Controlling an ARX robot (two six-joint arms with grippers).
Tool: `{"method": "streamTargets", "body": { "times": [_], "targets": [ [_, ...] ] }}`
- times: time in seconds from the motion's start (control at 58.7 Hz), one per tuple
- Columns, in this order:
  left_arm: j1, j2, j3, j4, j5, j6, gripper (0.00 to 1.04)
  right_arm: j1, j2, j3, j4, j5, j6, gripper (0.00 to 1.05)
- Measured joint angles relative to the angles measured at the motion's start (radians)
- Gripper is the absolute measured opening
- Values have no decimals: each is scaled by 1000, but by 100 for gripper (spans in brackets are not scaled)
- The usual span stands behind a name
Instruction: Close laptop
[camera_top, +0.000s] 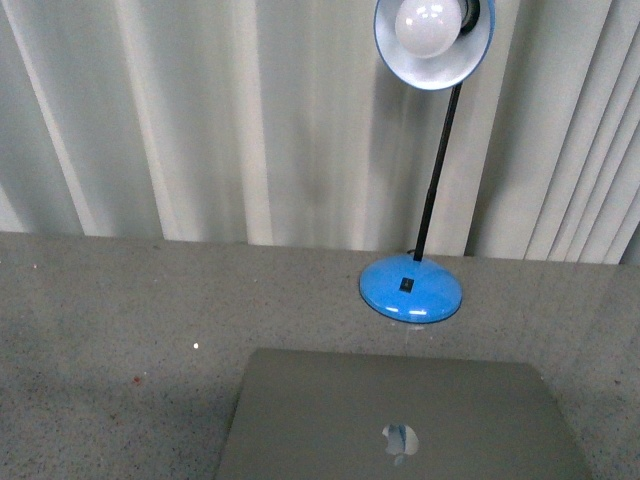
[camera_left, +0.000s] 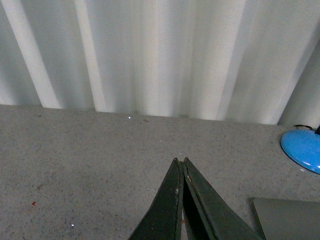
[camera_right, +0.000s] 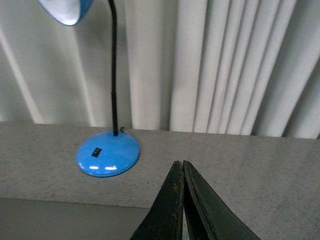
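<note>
The laptop (camera_top: 400, 420) lies at the near edge of the grey table with its plain grey lid up and a logo showing; no keys or screen show. A corner of it shows in the left wrist view (camera_left: 290, 220) and an edge in the right wrist view (camera_right: 65, 220). Neither arm shows in the front view. My left gripper (camera_left: 180, 160) is shut and empty, above bare table to the left of the laptop. My right gripper (camera_right: 179, 162) is shut and empty, above the table near the laptop's far right side.
A blue desk lamp stands behind the laptop: round base (camera_top: 411, 288), thin black stem, blue shade with white bulb (camera_top: 433, 35) overhead. Its base also shows in both wrist views (camera_left: 302, 147) (camera_right: 107, 153). A pale pleated curtain (camera_top: 200, 110) backs the speckled grey table (camera_top: 110, 320).
</note>
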Motion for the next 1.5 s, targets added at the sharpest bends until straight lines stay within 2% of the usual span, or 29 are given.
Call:
{"method": "streamTargets", "body": {
  "times": [0.136,0.221,0.341,0.835,1.499],
  "targets": [
    [21,-111,-50,-62,16,0,4,-40,-114,-47,-67,-14,2,3],
    [72,-187,-78,-112,85,1,4,-40,-187,-71,-117,-18,2,3],
    [97,-286,-105,-182,85,1,4,-40,-286,-95,-190,-19,2,3],
    [96,-663,-137,-497,92,1,4,-41,-661,-137,-511,-19,3,3],
    [97,-1003,-138,-821,91,1,4,-41,-984,-137,-818,-20,3,3]
  ]
}}
